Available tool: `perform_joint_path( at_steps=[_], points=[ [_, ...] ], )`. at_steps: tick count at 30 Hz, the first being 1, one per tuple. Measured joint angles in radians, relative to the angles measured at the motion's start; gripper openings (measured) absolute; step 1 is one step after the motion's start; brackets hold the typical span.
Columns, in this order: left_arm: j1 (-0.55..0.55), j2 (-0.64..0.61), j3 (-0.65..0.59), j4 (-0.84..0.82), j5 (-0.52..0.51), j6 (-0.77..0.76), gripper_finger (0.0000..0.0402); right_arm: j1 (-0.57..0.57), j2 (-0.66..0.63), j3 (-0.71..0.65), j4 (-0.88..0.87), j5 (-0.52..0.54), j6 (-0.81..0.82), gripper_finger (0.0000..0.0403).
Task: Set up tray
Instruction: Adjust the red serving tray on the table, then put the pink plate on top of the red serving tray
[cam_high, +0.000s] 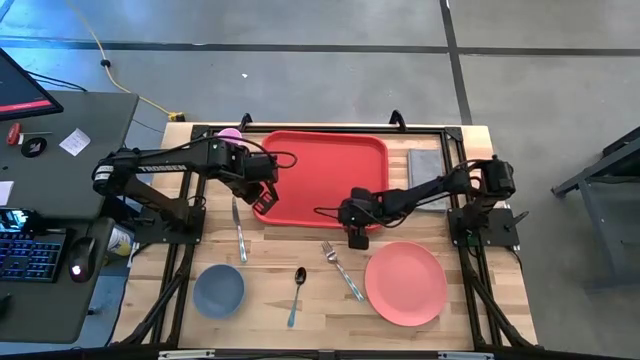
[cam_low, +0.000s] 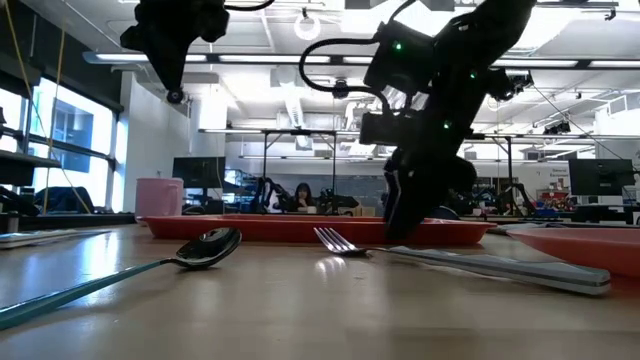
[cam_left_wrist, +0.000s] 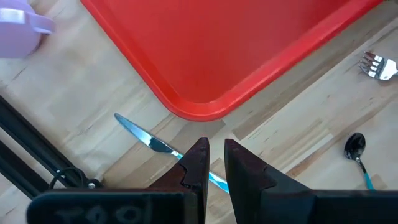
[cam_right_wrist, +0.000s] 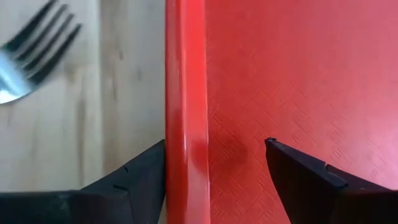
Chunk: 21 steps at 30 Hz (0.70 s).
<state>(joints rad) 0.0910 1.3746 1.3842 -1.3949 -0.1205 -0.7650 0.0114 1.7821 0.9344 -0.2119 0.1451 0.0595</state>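
The red tray (cam_high: 322, 170) lies flat on the far middle of the table. My right gripper (cam_high: 357, 228) is open and low at the tray's near rim (cam_right_wrist: 185, 124). One finger (cam_right_wrist: 134, 183) is outside over the wood and the other (cam_right_wrist: 305, 180) is inside over the tray floor. In the low view the right gripper (cam_low: 405, 215) reaches down to the tray (cam_low: 300, 228). My left gripper (cam_high: 263, 196) hovers above the tray's near left corner (cam_left_wrist: 199, 109), its fingers (cam_left_wrist: 216, 155) open by only a narrow gap and holding nothing. My right gripper straddles the tray's near rim (cam_right_wrist: 185, 155) from above. Its outer finger (cam_right_wrist: 149, 168) stands right against the rim's outer side. I cannot tell whether it touches.
A knife (cam_high: 239, 230) lies by the tray's left near corner. A fork (cam_high: 342, 270) and a teal-handled spoon (cam_high: 297, 290) lie nearer. The blue bowl (cam_high: 218, 289) is near left and the salmon plate (cam_high: 405, 283) near right. A grey napkin (cam_high: 427, 178) lies right of the tray, a pink cup (cam_high: 230, 133) far left.
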Motion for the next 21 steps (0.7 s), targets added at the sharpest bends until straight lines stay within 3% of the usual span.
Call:
perform_joint_path(
  at_steps=[5,15,21],
  points=[
    [0.000,0.000,0.000,-0.002,0.016,0.000,0.0085,-0.024,0.000,0.000,0.000,0.051,0.008,0.0254],
    [0.000,0.000,0.000,-0.011,0.026,0.000,0.0085,-0.051,-0.008,0.000,-0.013,-0.012,0.012,0.0254],
    [0.000,0.000,0.000,-0.016,0.025,0.000,0.0085,-0.041,-0.086,0.000,-0.068,-0.019,0.048,0.0254]
  ],
)
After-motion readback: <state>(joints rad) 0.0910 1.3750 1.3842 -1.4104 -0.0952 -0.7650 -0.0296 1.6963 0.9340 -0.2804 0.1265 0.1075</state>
